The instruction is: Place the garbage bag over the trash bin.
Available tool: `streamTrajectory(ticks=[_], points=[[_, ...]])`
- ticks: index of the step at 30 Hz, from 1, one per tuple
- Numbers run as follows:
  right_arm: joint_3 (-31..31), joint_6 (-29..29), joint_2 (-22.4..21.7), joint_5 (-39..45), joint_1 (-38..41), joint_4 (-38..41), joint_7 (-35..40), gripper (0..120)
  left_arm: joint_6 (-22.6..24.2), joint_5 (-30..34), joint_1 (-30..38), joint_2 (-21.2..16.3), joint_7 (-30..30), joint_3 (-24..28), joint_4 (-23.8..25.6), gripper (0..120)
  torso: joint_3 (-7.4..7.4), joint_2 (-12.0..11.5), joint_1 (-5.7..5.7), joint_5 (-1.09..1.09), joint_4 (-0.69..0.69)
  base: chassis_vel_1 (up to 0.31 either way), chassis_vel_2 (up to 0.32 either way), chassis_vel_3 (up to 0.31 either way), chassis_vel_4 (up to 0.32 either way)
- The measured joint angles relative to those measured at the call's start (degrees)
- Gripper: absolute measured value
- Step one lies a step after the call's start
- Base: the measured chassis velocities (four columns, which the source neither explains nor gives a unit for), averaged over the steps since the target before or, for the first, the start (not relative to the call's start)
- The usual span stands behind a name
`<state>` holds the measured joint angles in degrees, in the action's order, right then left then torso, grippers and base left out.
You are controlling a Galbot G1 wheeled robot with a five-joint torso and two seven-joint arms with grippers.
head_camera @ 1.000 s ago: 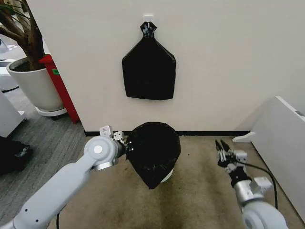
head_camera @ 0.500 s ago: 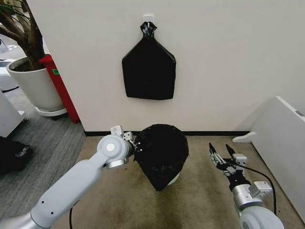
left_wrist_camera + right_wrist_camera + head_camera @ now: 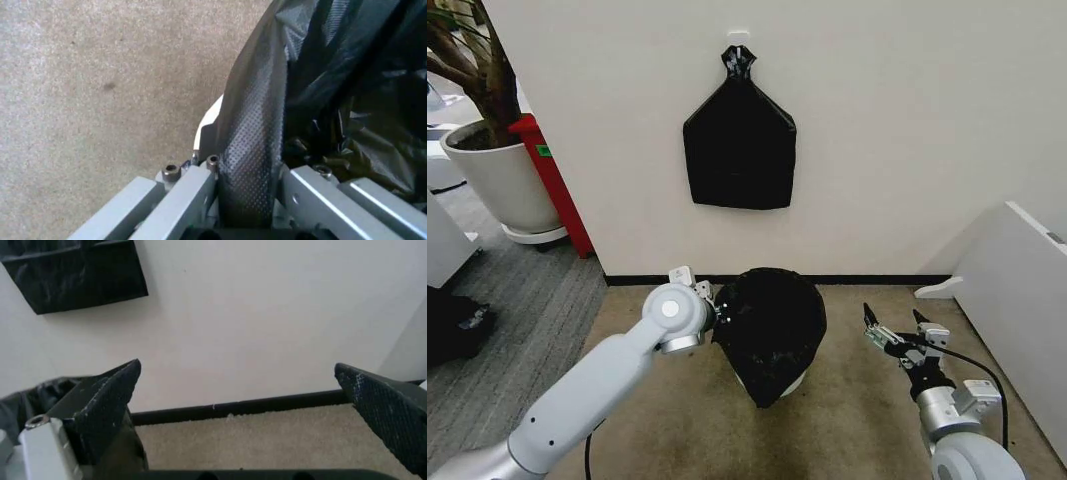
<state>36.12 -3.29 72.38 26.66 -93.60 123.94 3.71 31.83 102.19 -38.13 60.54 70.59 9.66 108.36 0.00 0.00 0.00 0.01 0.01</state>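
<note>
The thin, glossy black plastic garbage bag, light, limp and slippery-looking, is pinched at its edge by the left gripper over the small cream-white round trash bin; its bunched rim film seems the surest hold, while the right gripper waits wide apart beside.

trash bin mostly under garbage bag

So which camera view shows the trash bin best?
The head view: the trash bin stands on the carpet, mostly covered by the garbage bag. The left wrist view shows a white sliver; the right wrist view gives the bag's edge.
</note>
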Motion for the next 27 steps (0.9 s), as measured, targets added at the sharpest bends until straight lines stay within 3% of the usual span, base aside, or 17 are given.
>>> streamTrajectory(ticks=[9, 27], points=[[0.09, -0.29, -1.93, 1.02, -0.31, 0.49, 0.43, 100, 0.71, -8.25, -3.88, 3.25, -4.57, 0.38, -3.61, 0, 0.00, 0.00, 0.00, -0.01, -0.01, 0.000, 0.000, 0.000, 0.000], [0.24, 0.54, -1.74, 0.81, -2.44, 0.71, 0.38, 100, 1.46, -14.11, -8.30, 4.20, -8.19, -1.24, -5.97, 0, -0.01, 0.00, 0.00, 0.00, 0.00, 0.000, 0.000, 0.000, 0.000]])
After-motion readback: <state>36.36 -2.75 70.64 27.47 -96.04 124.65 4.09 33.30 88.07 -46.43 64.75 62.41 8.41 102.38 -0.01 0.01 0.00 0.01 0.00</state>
